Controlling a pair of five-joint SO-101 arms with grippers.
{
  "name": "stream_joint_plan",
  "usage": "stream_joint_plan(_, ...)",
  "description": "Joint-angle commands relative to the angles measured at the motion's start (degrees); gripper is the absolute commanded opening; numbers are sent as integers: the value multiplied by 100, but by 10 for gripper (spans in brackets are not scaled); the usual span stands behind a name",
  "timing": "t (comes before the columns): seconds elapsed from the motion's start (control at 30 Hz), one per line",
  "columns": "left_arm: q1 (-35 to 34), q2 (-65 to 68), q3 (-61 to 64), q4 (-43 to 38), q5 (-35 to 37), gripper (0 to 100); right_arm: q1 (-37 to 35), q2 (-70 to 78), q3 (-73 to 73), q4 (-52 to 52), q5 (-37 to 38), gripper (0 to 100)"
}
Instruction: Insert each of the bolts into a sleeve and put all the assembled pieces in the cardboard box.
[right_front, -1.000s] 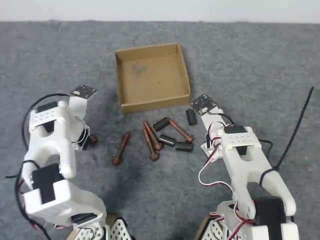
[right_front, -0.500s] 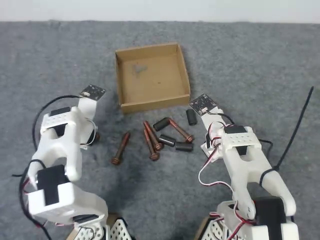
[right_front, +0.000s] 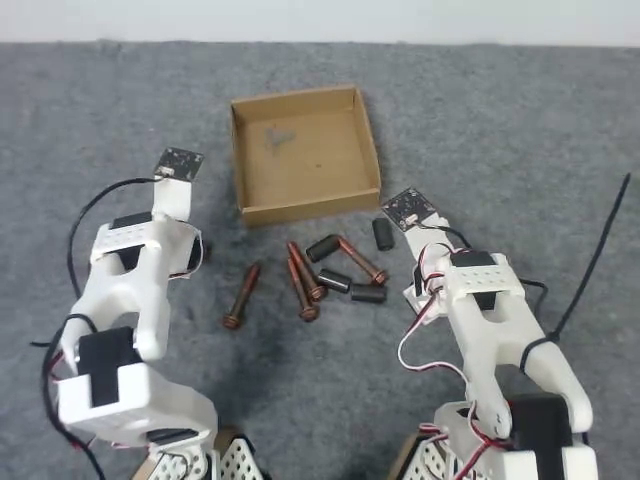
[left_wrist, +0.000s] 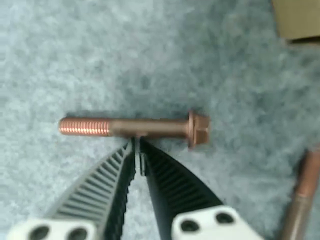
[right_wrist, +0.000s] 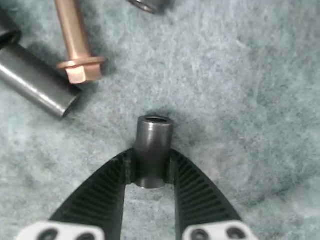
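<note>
My left gripper (left_wrist: 136, 145) is shut beside the shank of a copper bolt (left_wrist: 135, 126), which lies crosswise at its fingertips on the grey carpet. In the high view the left arm (right_front: 140, 265) stands left of the pile, with the bolt's head (right_front: 203, 252) just peeking out beside it. My right gripper (right_wrist: 150, 160) is shut on a dark sleeve (right_wrist: 152, 145), its open end pointing away from the wrist. The open cardboard box (right_front: 303, 155) sits beyond the pile, with nothing assembled in it.
Several loose bolts (right_front: 240, 296) (right_front: 300, 285) (right_front: 362, 260) and dark sleeves (right_front: 322, 248) (right_front: 383, 233) (right_front: 368, 293) lie between the arms. A bolt head (right_wrist: 80, 70) and a sleeve (right_wrist: 37, 80) lie close to my right gripper. Bare carpet surrounds the box.
The left arm has moved away from the near edge and slightly right. The right arm has stayed where it was.
</note>
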Motion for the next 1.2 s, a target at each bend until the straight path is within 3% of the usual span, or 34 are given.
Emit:
stream_joint_plan(0.0,185,-299,-233,-149,62,15,84,-13,-202,-4,105,7)
stream_joint_plan(0.33,897,-299,-242,-132,70,15,171,-13,-202,-4,105,7)
stream_joint_plan(0.47,905,-299,-242,-132,141,15,180,-22,-202,-4,105,7)
stream_joint_plan(0.73,888,-290,-585,-149,1090,15,189,-22,-202,-4,97,7)
stream_joint_plan(0.97,897,-229,-690,-141,1099,15,189,-22,-202,-4,88,7)
stream_joint_plan(1.17,879,659,-1332,35,1116,15,189,-22,-202,-4,97,7)
